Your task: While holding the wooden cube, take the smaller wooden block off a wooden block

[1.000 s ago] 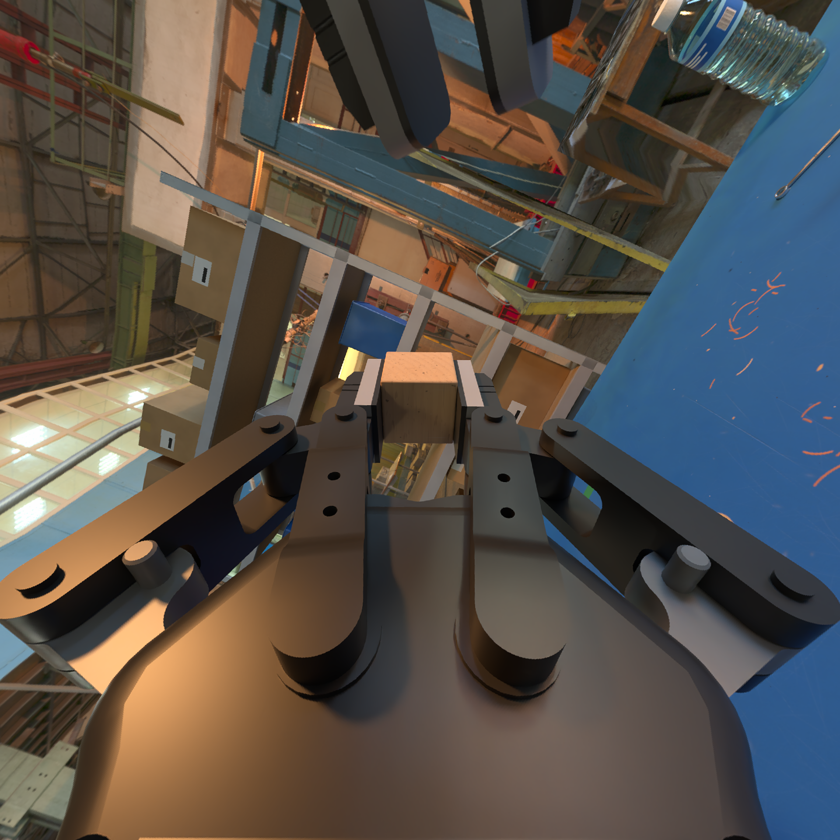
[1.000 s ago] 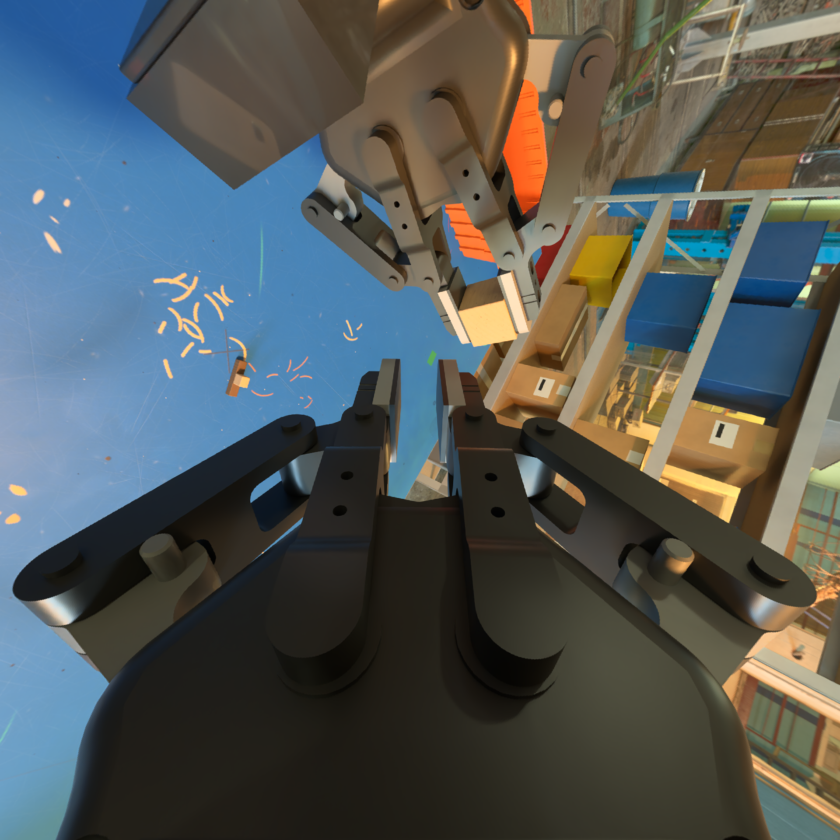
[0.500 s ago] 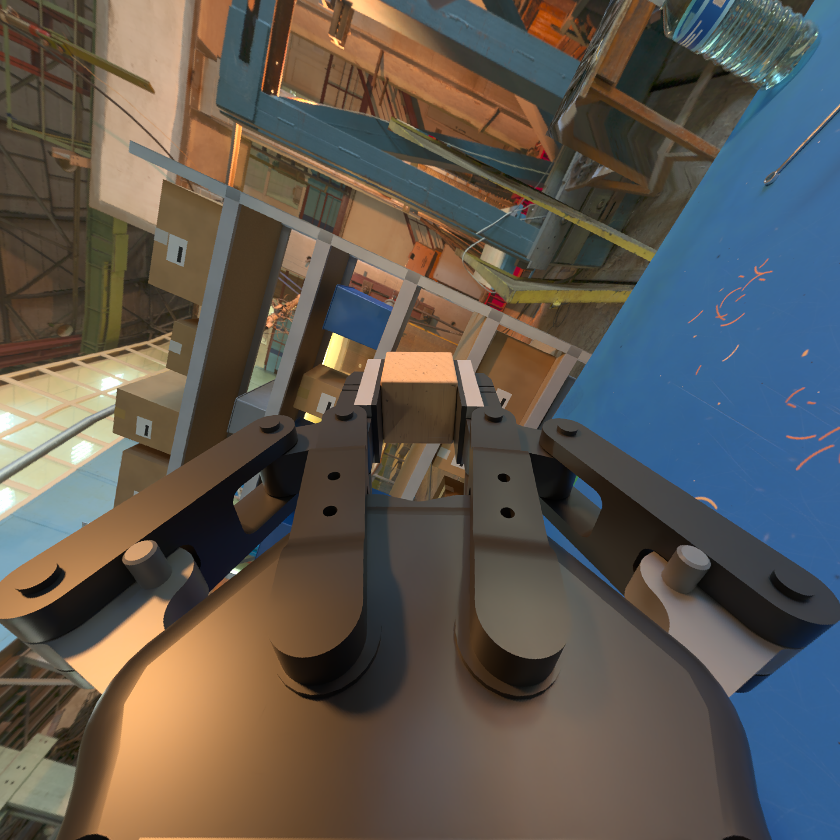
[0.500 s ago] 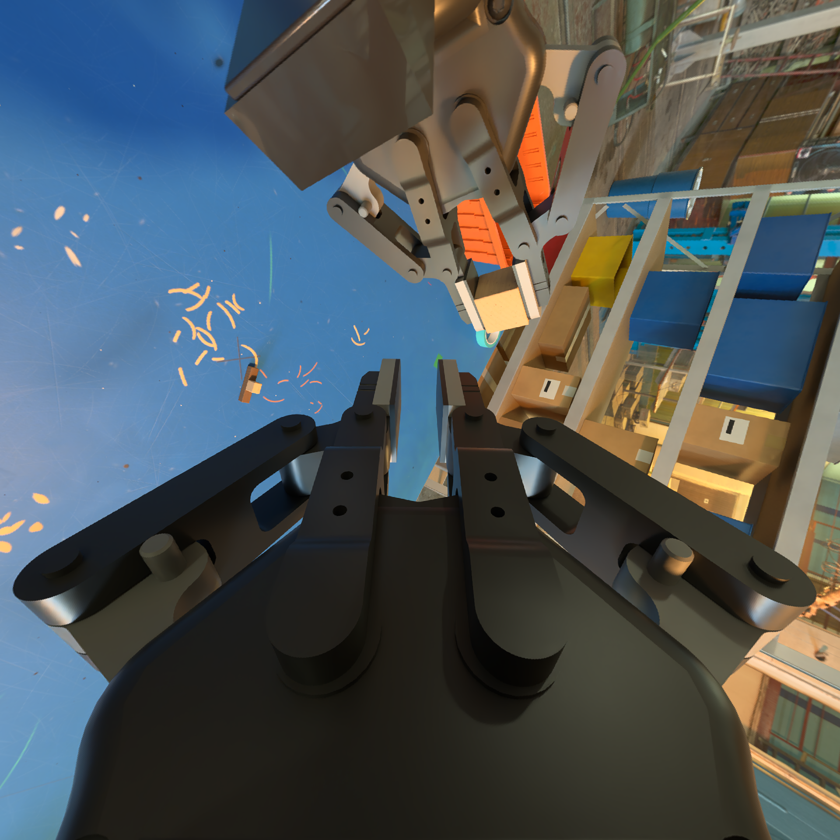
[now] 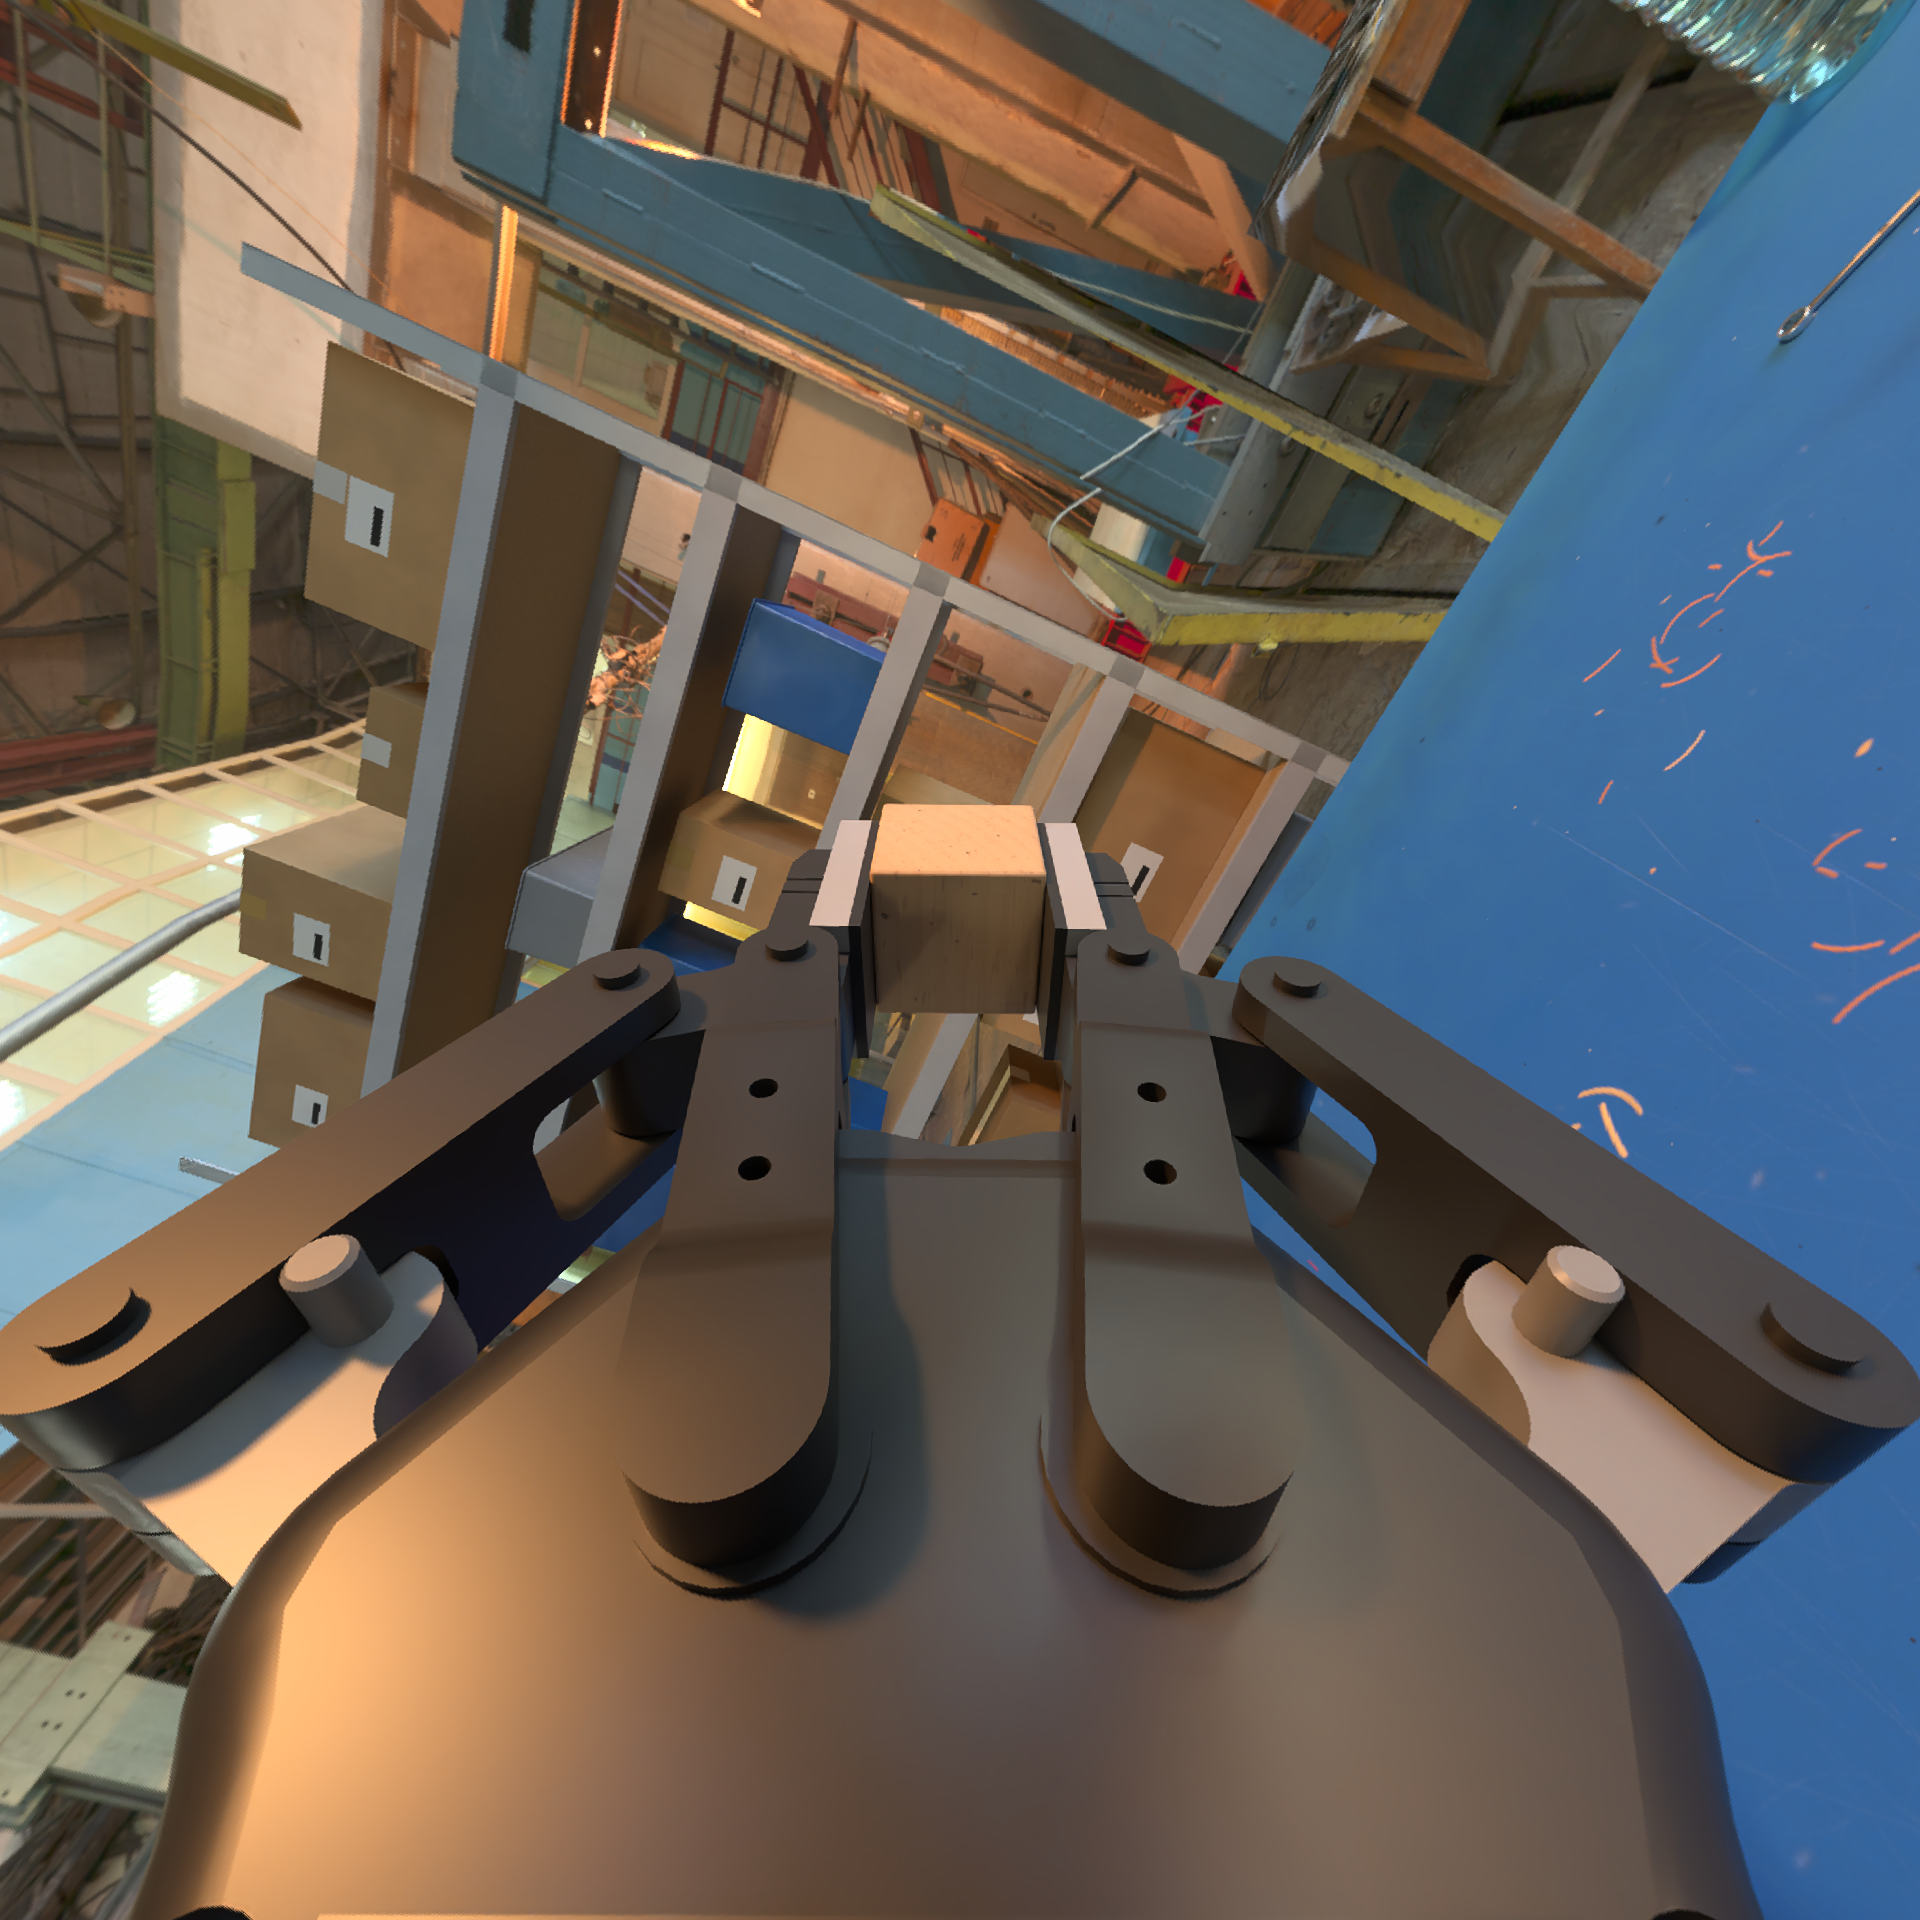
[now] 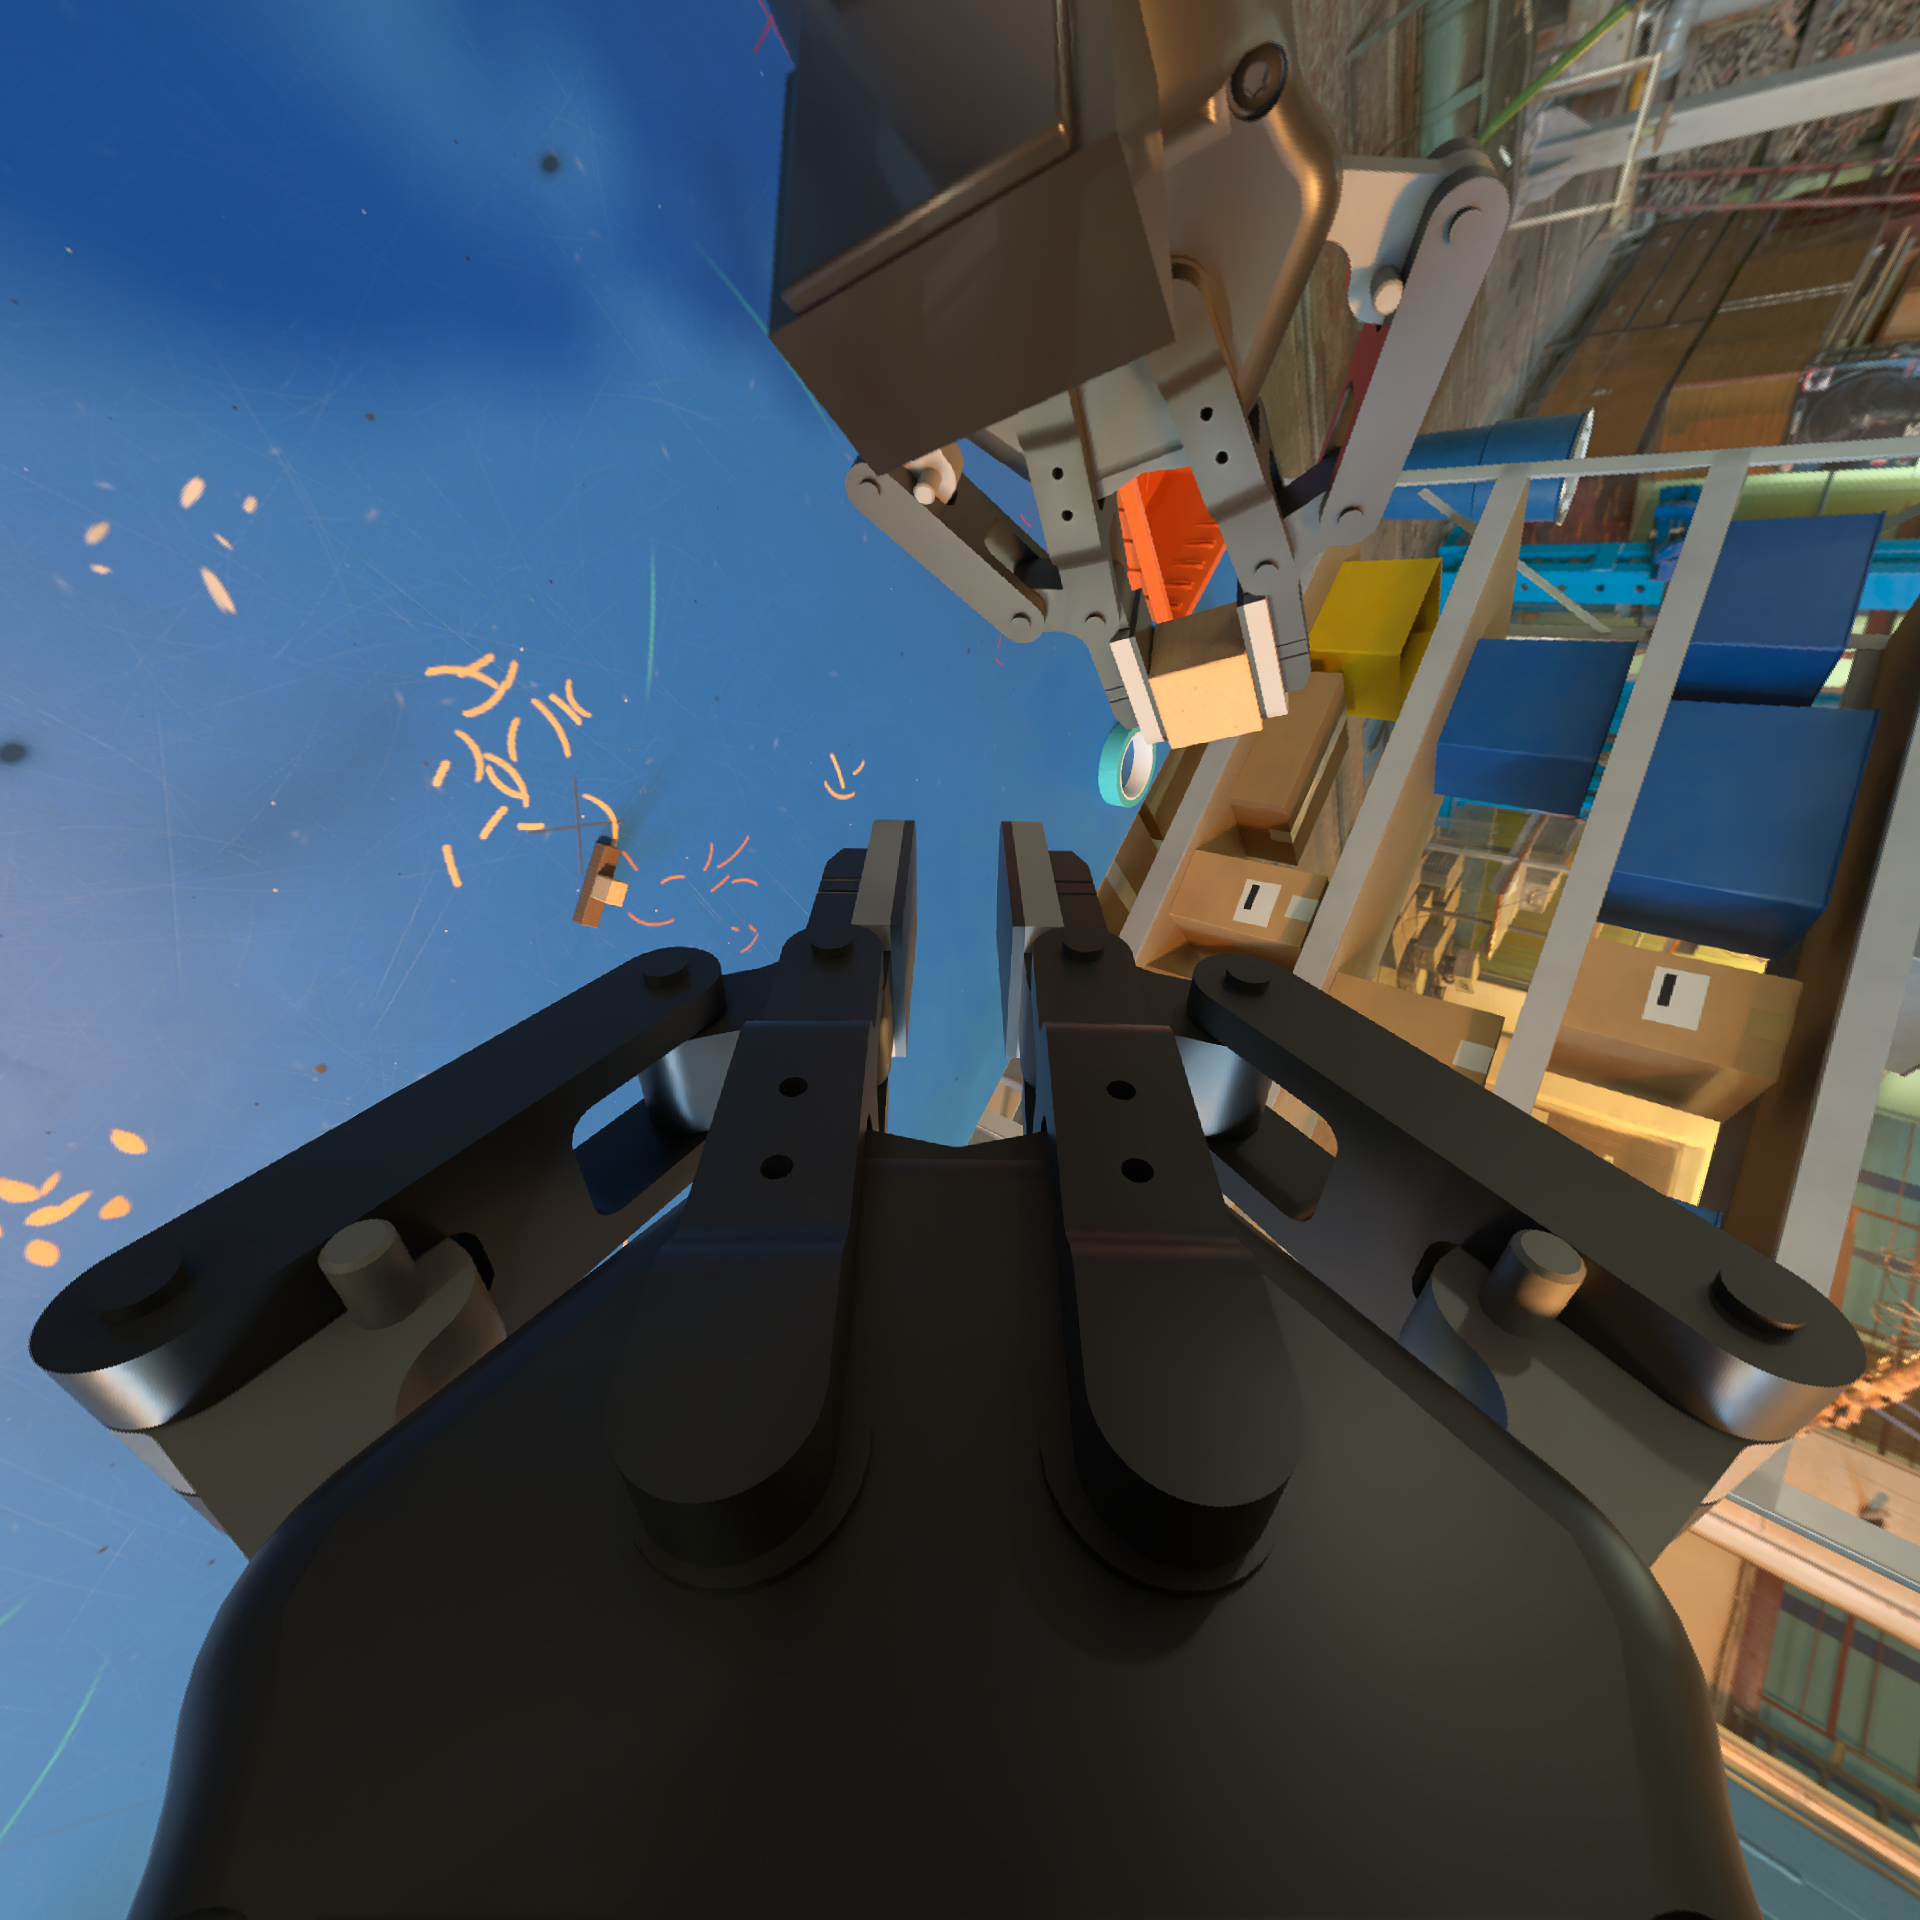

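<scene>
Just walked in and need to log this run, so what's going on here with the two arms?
The left gripper is shut on the wooden cube and holds it in the air above the blue table. The right gripper holds nothing, its fingers a little apart, and points toward the table. The smaller wooden block sits on the wooden block far ahead of it, untouched. A teal tape roll lies by the table's edge.

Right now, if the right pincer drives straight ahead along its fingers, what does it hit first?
Probably bare blue table. Between the right pincer fingers only that surface shows; the stacked wooden blocks sit off to the side. Depth unclear.
</scene>
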Robot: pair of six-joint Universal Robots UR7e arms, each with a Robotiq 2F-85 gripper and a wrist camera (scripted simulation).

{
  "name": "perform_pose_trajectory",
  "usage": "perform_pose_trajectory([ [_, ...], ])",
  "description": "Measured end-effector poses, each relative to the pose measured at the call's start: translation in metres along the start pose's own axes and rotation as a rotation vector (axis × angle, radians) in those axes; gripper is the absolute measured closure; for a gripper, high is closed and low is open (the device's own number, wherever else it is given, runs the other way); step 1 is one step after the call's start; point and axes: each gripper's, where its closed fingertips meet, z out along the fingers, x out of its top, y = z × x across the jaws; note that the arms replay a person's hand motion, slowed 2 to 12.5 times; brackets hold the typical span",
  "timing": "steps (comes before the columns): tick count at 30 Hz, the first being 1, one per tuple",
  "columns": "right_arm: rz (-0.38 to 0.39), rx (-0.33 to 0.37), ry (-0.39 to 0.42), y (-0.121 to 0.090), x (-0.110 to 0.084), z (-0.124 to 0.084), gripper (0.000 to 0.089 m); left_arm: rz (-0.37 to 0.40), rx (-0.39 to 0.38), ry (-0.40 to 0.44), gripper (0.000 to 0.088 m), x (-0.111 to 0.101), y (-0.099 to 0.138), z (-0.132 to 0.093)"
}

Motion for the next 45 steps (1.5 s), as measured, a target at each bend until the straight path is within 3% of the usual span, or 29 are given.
perform_pose_trajectory([
  [24,-0.016,-0.036,0.015,-0.022,-0.006,-0.005,0.0752,0.010,-0.015,-0.066,0.0632,-0.016,0.004,0.006],
  [45,0.084,-0.052,-0.006,-0.027,-0.033,-0.016,0.0755,0.049,-0.002,-0.081,0.0632,-0.019,0.005,0.008],
])
